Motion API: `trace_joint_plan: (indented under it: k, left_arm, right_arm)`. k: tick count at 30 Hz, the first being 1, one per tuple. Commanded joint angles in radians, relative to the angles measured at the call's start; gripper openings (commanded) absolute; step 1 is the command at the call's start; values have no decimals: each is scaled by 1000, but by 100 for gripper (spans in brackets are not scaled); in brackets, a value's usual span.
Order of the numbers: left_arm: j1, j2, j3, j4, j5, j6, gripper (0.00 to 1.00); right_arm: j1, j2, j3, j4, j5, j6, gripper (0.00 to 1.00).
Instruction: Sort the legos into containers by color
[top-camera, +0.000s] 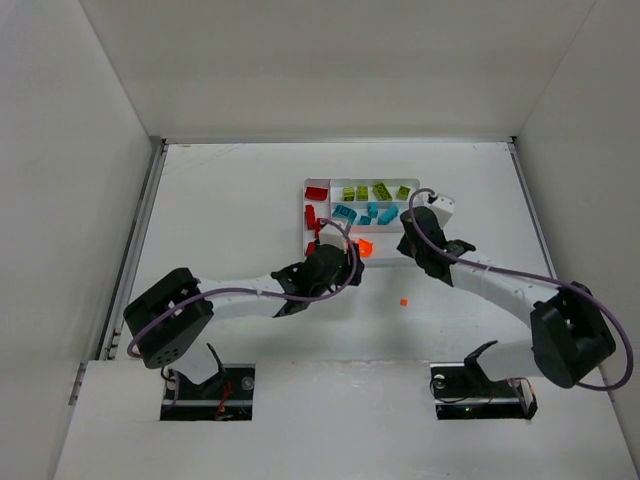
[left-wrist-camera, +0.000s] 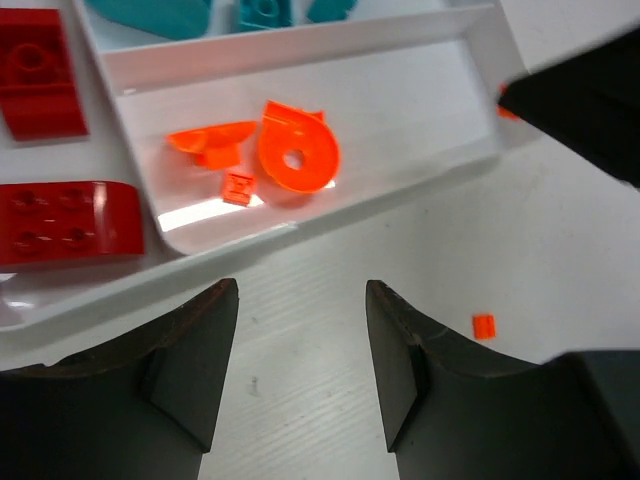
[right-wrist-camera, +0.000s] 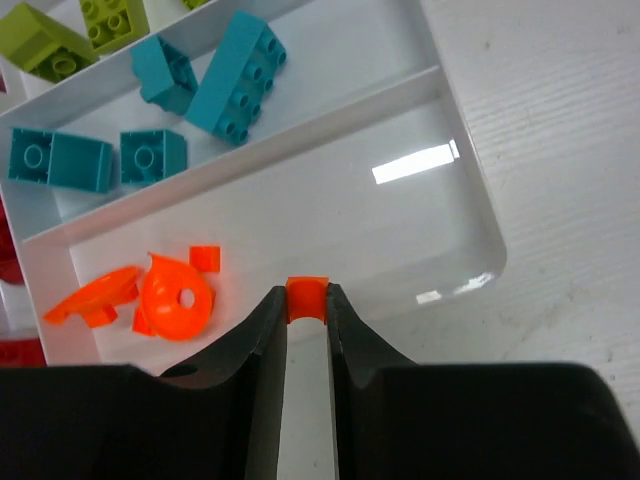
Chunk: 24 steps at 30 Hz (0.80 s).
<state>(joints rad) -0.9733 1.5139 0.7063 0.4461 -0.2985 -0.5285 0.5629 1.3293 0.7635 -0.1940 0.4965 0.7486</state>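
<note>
My right gripper (right-wrist-camera: 307, 302) is shut on a small orange lego (right-wrist-camera: 307, 297), held just above the near rim of the white tray (right-wrist-camera: 472, 190). The tray's nearest slot holds a round orange piece (right-wrist-camera: 178, 298), a flat orange piece (right-wrist-camera: 92, 297) and a tiny orange square (right-wrist-camera: 205, 257). Teal legos (right-wrist-camera: 235, 75) fill the slot behind, with yellow-green ones (right-wrist-camera: 45, 40) beyond that. My left gripper (left-wrist-camera: 300, 292) hangs open and empty over bare table in front of the tray (left-wrist-camera: 400, 90). Red legos (left-wrist-camera: 65, 220) lie in the side slot. From above, the held lego (top-camera: 365, 248) sits at the tray's front edge.
One tiny orange lego (left-wrist-camera: 484, 325) lies loose on the table, to the right of my left fingers; the top view shows this lego (top-camera: 403, 300) between the two arms. White walls enclose the table on three sides.
</note>
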Motion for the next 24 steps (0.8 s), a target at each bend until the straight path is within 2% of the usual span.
trace_joint_plan:
  k: [1,2,6,10,12,16,18,21,24]
  left_arm:
    - [-76,3,77,23,-5,45,51]
    - [-96,3,84,13,-11,47,51]
    - [-175,18,104,-43,-53,22,51]
    - [-250,93,160,-67,-67,-1,51]
    - [-284,149,209,-87,-77,-5,50]
    - [-331,262,321,-153,-119,-8,48]
    - [-342,302,370,-191,-152,-5,47]
    - [-342,347,418,-239,-195,-5,44]
    - [-340,384,455,-265,-195,-13,42]
  right_arm:
    - [-37,51,59,139,-50,-86,25]
    - [-39,59,69,143,-50,-92,29]
    - [-51,53,70,178,-50,-107,54]
    - [-80,-13,2,238,-76,-101,56]
    - [-96,-73,-47,263,-78,-98,52]
    - [-148,-229,-159,277,-78,-91,26]
    - [-163,-295,-200,274,-78,-74,18]
    - [-175,-372,-257,284,-65,-35,18]
    - [-220,-416,-303,324,-93,-11,22]
